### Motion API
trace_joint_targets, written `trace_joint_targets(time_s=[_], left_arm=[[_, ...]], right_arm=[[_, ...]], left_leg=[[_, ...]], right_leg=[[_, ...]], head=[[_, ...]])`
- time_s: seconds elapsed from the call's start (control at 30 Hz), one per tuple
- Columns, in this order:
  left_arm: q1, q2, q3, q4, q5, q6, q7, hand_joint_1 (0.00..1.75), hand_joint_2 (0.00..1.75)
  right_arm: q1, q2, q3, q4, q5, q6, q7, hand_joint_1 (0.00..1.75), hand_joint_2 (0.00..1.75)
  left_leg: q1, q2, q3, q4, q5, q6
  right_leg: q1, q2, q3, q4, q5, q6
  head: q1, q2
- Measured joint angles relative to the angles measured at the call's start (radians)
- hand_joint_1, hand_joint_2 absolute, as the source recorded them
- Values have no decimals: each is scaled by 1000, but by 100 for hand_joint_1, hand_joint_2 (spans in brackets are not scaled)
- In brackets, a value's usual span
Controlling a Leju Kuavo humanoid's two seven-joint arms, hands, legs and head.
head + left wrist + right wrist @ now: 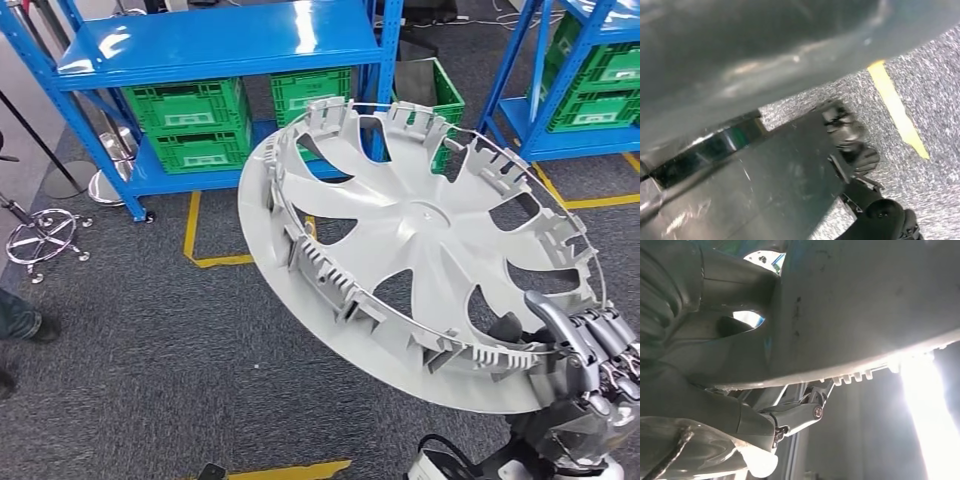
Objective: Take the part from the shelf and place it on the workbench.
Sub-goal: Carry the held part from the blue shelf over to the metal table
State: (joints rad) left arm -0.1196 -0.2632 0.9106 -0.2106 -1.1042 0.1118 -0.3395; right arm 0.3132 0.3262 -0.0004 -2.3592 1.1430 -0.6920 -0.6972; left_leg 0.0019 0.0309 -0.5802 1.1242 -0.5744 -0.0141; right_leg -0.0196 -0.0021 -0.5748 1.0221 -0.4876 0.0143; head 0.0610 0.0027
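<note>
**Part off the shelf, in hand, workbench not reached yet**

Head view: the part is a wheel cover (423, 250), big light-grey plastic disc, held in the air and tilted, inner side up. Curved spokes with teardrop holes between them, ribbed clips and a thin wire ring around the rim, smooth dished centre. The right hand (589, 350) grips it at the near right rim, metal fingers (562, 320) curled over the edge and pinching the rim. Far behind stands a blue metal shelf (219, 45) with glossy boards; green slotted plastic crates (192, 120) sit on its low level. Another blue shelf (543, 60) far right, also with green crates. Floor is dark grey carpet (151, 340), rough weave, with yellow tape lines (192, 235). A chrome stool base (41, 235) at far left, a person's shoe (19, 320) at the left edge. Judgement: pickup done, carry under way; no workbench seen here, so finding it and setting the cover down is left.

Left wrist view: blurred. Smooth grey surface overhead, likely the cover's underside (753, 55); I cannot tell for sure. Carpet with a yellow tape strip (896, 107) below. Left hand's fingers: cannot tell how they lie.

Right wrist view: close up on the cover's matt grey edge (866, 315), small scuff marks, a row of little teeth. The right hand's thick grey thumb (730, 282) presses against the cover.
</note>
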Motion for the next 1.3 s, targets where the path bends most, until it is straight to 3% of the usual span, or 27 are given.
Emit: trace_joint_targets(time_s=[0.07, 0.1, 0.13, 0.2, 0.27, 0.33, 0.4, 0.47, 0.53, 0.6, 0.63, 0.67, 0.73, 0.8, 0.83, 0.9, 0.97, 1.03, 1.1, 1.13, 1.17, 1.2, 1.27, 1.3], left_arm=[[2, 0, 0, 0, 0, 0, 0, 0, 0], [3, 0, 0, 0, 0, 0, 0, 0, 0], [4, 0, 0, 0, 0, 0, 0, 0, 0], [4, 0, 0, 0, 0, 0, 0, 0, 0], [3, 2, 0, 0, 1, 0, 0, 0, 0], [4, 3, 0, 0, 3, 1, 0, 0, 0], [3, 3, 0, 0, 4, 2, 0, 0, 0], [2, 1, 0, 0, 6, 1, 0, 0, 0], [4, 0, 0, 0, 6, 0, -1, 0, 0], [7, 0, 0, 0, 7, 0, -1, 0, 0], [7, 0, 0, 0, 7, 0, -1, 0, 0], [6, 0, 0, 0, 7, -1, -1, 0, 0], [4, 0, 0, 0, 7, -1, -1, 0, 0], [3, 0, 0, 0, 7, -2, -1, 0, 0], [3, 0, 0, 0, 7, -2, -1, 0, 0], [3, 0, 0, 0, 7, -2, -1, 0, 0], [1, 0, 0, 0, 7, -2, -1, 0, 0], [2, 1, 0, 0, 7, -2, -1, 0, 0], [6, 2, 0, 0, 7, -1, 0, 0, 0], [7, 2, 0, 0, 7, -1, 0, 0, 0], [7, 3, 0, 0, 6, -1, 0, 0, 0], [7, 3, 0, 0, 6, -1, 0, 0, 0], [7, 4, 0, 0, 6, -1, 0, 0, 0], [7, 4, 0, 0, 6, -1, 0, 0, 0]], right_arm=[[0, 0, 0, 1, 1, 0, 0, 175, 175], [0, 0, 0, 2, 1, 0, 0, 175, 175], [1, 0, 0, 3, 1, 0, 0, 175, 175], [1, 0, 0, 5, 1, 0, 0, 175, 175], [0, 0, 1, 5, 2, 0, 0, 175, 175], [-1, 0, 1, 6, 3, 0, 0, 175, 175], [1, 0, 2, 5, 8, 0, 0, 175, 175], [1, 0, 2, 3, 16, 0, 0, 175, 175], [-1, 0, 5, 1, 20, 0, -2, 175, 175], [-2, 0, 7, 1, 21, 0, -3, 175, 175], [-2, 0, 8, 1, 22, 0, -2, 175, 175], [-1, 0, 8, 1, 23, 0, -2, 175, 175], [-1, -1, 9, 0, 25, 0, -2, 175, 175], [-2, -1, 12, -2, 28, 0, -2, 175, 175], [-2, -1, 13, -2, 31, 0, -2, 175, 175], [-1, -1, 14, -4, 34, 0, -2, 175, 175], [-2, 0, 14, -5, 37, 0, -2, 175, 175], [-3, 0, 15, -7, 40, 0, -2, 175, 175], [-2, 0, 16, -7, 42, 0, -2, 175, 175], [0, 0, 16, -7, 43, 0, -2, 175, 175], [1, 0, 16, -7, 45, 0, -2, 175, 175], [2, 0, 16, -7, 46, 0, -2, 175, 175], [2, 0, 16, -7, 48, 0, -2, 175, 175], [2, 0, 16, -7, 49, 0, -2, 175, 175]], left_leg=[[1, -18, -59, 135, -58, -2], [1, -20, -77, 172, -64, 0], [1, -22, -79, 173, -49, 4], [-1, -39, -33, 63, 25, 18], [0, -93, 20, -60, 77, 35], [-3, -126, 35, -102, 82, 43], [-3, -106, 36, -117, 86, 42], [3, -78, 39, -135, 95, 41], [4, -47, 41, -143, 99, 44], [3, -14, 40, -142, 99, 44], [3, 2, 40, -142, 98, 43], [3, 16, 41, -141, 97, 42], [2, 40, 44, -137, 92, 35], [-4, 57, 46, -129, 85, 26], [-7, 65, 46, -126, 83, 21], [-8, 79, 46, -123, 80, 13], [-3, 49, 38, -95, 52, 3], [2, -2, -1, 3, -10, -6], [3, -19, -55, 130, -65, -8], [4, -21, -69, 163, -69, -7], [4, -23, -66, 155, -52, -5], [4, -28, -45, 110, -17, -1], [6, -69, 11, -20, 54, 8], [8, -92, 33, -71, 71, 12]], right_leg=[[1, 21, -2, 0, 2, -4], [3, 34, -3, 0, 3, -6], [4, 47, -3, 0, 3, -6], [7, 74, -1, 0, 5, -7], [5, 98, -5, 0, 9, -3], [-3, 118, -16, 1, 15, 5], [-7, 131, -28, 1, 20, 17], [-2, 90, -53, 35, -4, 25], [2, 29, -104, 142, -65, 31], [1, 11, -153, 255, -111, 38], [0, 7, -156, 270, -109, 41], [0, 2, -138, 244, -89, 43], [2, -34, -58, 107, -32, 42], [6, -70, 3, 3, -6, 31], [9, -77, 11, -13, -7, 24], [10, -54, 8, -12, -2, 11], [5, -33, 5, -14, 4, 0], [2, -12, 2, -16, 8, -8], [3, 15, 0, -15, 10, -11], [3, 29, 0, -15, 10, -11], [3, 43, 0, -14, 11, -11], [3, 57, 1, -14, 11, -11], [4, 83, 0, -11, 12, -7], [4, 95, -4, -9, 14, -4]], head=[[0, 0], [0, 0], [0, 0], [0, 0], [3, 0], [1, 0], [-4, 0], [1, 0], [8, 0], [11, 0], [11, 0], [12, 0], [12, 0], [11, 0], [11, 0], [10, 0], [9, 0], [8, 0], [8, 0], [8, 0], [8, 0], [8, 0], [9, 0], [8, 0]])
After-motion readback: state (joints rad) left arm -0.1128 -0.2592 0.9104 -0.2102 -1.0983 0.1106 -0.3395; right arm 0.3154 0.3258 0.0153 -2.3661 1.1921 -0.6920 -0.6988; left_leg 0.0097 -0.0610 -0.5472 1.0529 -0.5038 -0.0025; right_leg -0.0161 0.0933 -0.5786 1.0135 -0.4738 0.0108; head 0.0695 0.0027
